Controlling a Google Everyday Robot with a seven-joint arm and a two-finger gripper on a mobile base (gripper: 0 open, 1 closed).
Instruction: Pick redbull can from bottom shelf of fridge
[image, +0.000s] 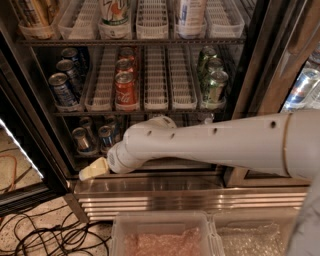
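1. Your cream-tipped tool sits at about 8 o'clock in the view, on the end of the white jointed arm that reaches in from 3 o'clock. It is low in front of the large black-framed glass-door fridge.
2. You cannot tell how far the tool is open, but it has hold of nothing.
3. The slim blue-and-silver redbull can stands upright near the front of the dark bottom shelf. It is at about 1 o'clock from the tool, near it but apart.
4. A second slim silver-topped can stands just beside it at 9 o'clock.
5. On the rack above you have wide dark-blue soda cans at the left, red cola cans in the middle lane and green cans at the right.
6. Below the tool runs the ribbed stainless-steel base. Black cables lie on the floor at 7 o'clock.
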